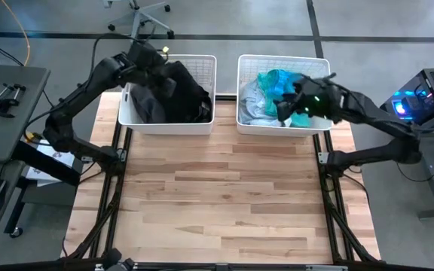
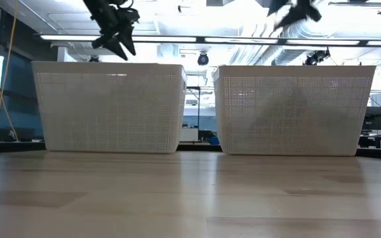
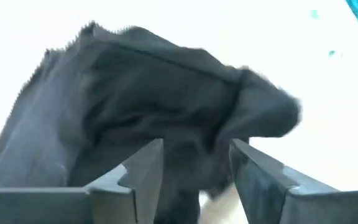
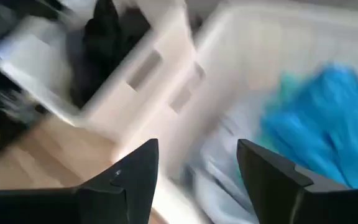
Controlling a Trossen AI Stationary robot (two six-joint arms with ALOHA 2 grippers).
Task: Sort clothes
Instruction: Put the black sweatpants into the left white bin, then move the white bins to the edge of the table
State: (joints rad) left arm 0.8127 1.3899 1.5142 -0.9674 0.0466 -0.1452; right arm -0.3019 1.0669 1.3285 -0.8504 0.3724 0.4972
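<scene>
Clothes sorted into two bins, both grippers empty above them.

The left gripper (image 3: 194, 180) hovers over the left bin (image 1: 202, 124), fingers parted around nothing, above the dark grey garment (image 1: 173, 94) heaped inside. The right gripper (image 4: 197, 180), likewise spread and empty, hangs over the right bin (image 1: 246, 125), where the bright blue garment (image 4: 319, 121), teal garment (image 1: 273, 78) and pale blue garment (image 1: 256, 105) lie.
</scene>
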